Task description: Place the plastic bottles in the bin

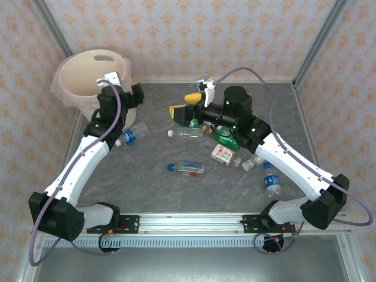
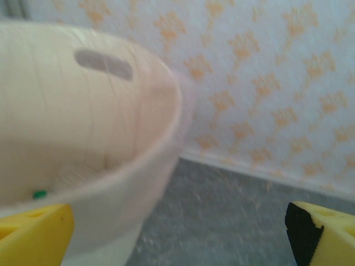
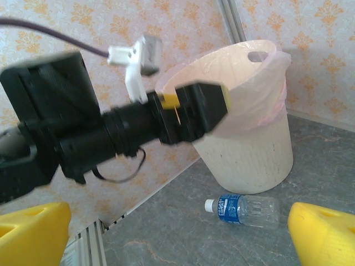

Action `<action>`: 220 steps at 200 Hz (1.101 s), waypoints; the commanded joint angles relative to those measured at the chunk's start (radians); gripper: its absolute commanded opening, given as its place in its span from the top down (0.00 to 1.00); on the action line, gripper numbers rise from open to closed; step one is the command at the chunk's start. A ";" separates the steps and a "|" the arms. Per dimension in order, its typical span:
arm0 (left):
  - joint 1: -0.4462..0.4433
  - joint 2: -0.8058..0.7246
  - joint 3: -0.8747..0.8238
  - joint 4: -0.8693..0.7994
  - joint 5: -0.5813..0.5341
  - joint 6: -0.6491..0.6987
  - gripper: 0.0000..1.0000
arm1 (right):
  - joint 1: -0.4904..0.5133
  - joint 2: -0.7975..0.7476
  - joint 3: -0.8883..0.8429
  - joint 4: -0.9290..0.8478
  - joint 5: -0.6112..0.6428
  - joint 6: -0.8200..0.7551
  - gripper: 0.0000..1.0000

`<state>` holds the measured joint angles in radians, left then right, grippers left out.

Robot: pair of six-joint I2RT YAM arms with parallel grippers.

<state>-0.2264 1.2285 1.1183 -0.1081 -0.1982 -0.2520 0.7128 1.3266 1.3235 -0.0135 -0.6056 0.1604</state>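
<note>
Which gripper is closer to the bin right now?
Left. The left gripper hangs open right beside the bin, at its rim on the table side. The right gripper is open over the bottles mid-table, well away from the bin.

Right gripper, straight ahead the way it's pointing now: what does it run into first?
Probably the left arm, whose black wrist crosses the line in front of the bin; depth is unclear. The blue-labelled bottle lies lower, on the table.
</note>
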 commanded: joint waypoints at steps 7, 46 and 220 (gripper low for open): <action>-0.068 -0.040 -0.138 0.094 0.027 0.015 0.01 | 0.008 -0.021 0.001 0.033 -0.003 0.010 0.00; -0.085 0.025 -0.225 0.099 0.021 0.042 0.01 | 0.009 -0.027 -0.001 0.033 -0.001 0.006 0.00; 0.061 0.417 -0.165 0.006 0.024 0.132 0.01 | 0.008 0.027 0.039 -0.026 0.009 -0.022 0.00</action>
<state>-0.1726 1.6333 0.9546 -0.0868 -0.1894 -0.1314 0.7128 1.3437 1.3239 -0.0380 -0.6018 0.1555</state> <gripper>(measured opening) 0.994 0.997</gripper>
